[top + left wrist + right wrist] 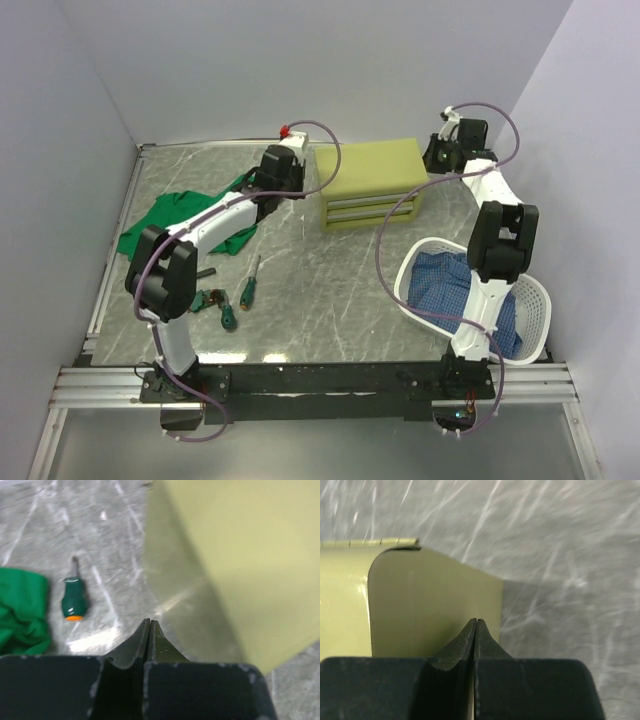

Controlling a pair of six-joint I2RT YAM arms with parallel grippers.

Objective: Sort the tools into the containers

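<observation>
The olive-yellow chest (368, 172) with pale drawer fronts stands at the middle back of the table. My left gripper (296, 188) is shut and empty, right beside the chest's left side (240, 555). My right gripper (437, 158) is shut and empty right beside the chest's right side. A stubby green-handled screwdriver (73, 600) lies left of the left gripper (150, 622). Two more green-handled screwdrivers (249, 284) (228, 316) and the hex key set (211, 298) lie at the front left. A dark handle (205, 272), maybe the hammer, shows beside the left arm.
A green cloth (170, 220) lies at the left, its edge in the left wrist view (22, 612). A white laundry basket (535, 300) holding blue fabric stands at the front right. Walls close in the table on the left, back and right.
</observation>
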